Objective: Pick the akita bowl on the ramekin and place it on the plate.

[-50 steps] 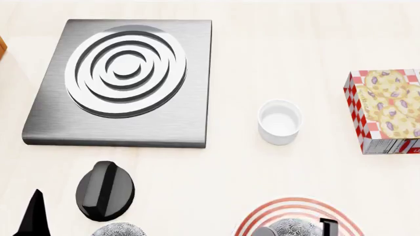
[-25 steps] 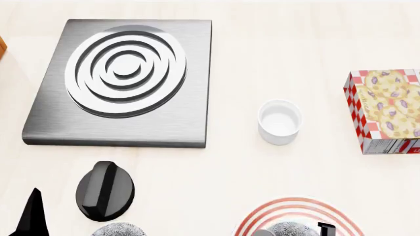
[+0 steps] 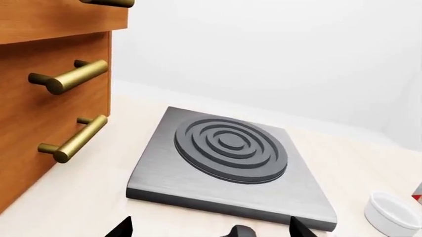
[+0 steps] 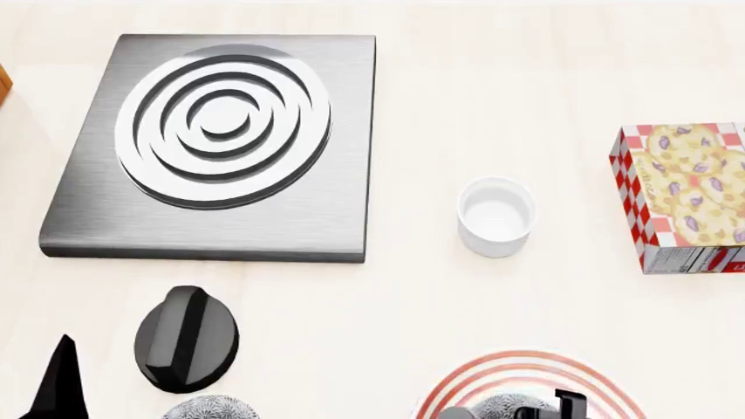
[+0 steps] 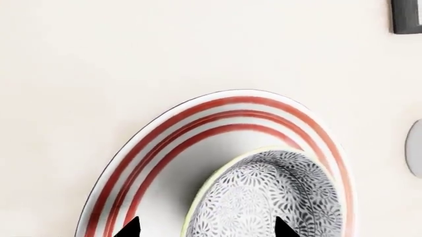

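Left wrist view: stove plate (image 3: pixel 231 163) w/ drawers (image 3: pixel 46 94) beside it, ramekin (image 3: pixel 394 213) empty. Left gripper (image 3: pixel 209 228) idle, tips spread apart, holding nothing.

Head view: ramekin (image 4: pixel 497 216) stands bare mid-table, plate (image 4: pixel 529 388) at near edge w/ akita bowl (image 4: pixel 512 407) on it; second bowl (image 4: pixel 209 408) and cookie box (image 4: pixel 686 196) apart.

Right wrist view: bowl (image 5: pixel 264 197) sits on plate (image 5: pixel 165 153) – right gripper (image 5: pixel 204 229) tips wide either side, seemingly not pinching. Placing looks done; only pulling away left.
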Available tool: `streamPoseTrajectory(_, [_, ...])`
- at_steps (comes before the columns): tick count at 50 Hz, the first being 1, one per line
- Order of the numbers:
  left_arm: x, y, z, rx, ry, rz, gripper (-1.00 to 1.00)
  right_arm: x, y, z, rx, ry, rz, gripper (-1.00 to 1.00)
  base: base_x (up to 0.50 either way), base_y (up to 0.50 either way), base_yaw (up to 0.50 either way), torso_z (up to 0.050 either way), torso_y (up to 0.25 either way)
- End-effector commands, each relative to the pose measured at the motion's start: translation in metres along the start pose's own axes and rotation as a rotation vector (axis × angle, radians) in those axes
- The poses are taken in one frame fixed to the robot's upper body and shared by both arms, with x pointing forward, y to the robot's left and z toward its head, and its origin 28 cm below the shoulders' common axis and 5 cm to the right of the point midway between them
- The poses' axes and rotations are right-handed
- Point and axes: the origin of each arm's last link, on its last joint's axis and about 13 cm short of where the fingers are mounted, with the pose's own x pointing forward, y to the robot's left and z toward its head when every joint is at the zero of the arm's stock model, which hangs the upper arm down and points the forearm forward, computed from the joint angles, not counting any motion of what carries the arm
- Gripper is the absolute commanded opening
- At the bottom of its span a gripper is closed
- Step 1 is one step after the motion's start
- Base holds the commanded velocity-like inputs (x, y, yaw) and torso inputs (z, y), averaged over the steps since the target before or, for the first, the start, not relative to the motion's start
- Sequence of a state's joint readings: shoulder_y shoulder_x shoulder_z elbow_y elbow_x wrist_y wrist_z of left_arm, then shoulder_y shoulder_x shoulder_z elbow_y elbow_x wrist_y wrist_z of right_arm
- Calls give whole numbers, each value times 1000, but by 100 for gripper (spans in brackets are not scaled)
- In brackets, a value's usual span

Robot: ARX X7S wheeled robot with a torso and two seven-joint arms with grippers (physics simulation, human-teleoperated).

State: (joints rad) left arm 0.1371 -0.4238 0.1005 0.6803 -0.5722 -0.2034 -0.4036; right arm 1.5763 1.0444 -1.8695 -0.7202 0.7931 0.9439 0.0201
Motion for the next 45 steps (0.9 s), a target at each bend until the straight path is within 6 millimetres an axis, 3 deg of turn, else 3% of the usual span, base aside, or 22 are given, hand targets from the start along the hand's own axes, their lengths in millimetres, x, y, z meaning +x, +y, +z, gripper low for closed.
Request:
streamPoseTrajectory(1, [-1, 0, 0, 1, 1, -3, 100, -18, 9, 12, -65, -19, -14, 100, 0, 0, 0, 0, 0])
streamPoseTrajectory(10, [-2, -1, 0, 1, 2, -5, 100, -51, 16, 30, -154, -48, -66, 100, 0, 0, 0, 0, 0])
streamPoseTrajectory(30, [-1, 0, 0, -3, 6, -3, 100, -72, 18, 43, -180, -103, -140, 100, 0, 0, 0, 0, 0])
streamPoseTrajectory(40, [-2, -1, 0, -7, 8, -7, 100, -83, 0, 52, -168, -328, -479, 100, 0, 0, 0, 0, 0])
streamPoseTrajectory(45, [-1, 0, 1, -8, 6, -3, 100, -90, -3, 50, -52, -506, -686, 100, 0, 0, 0, 0, 0])
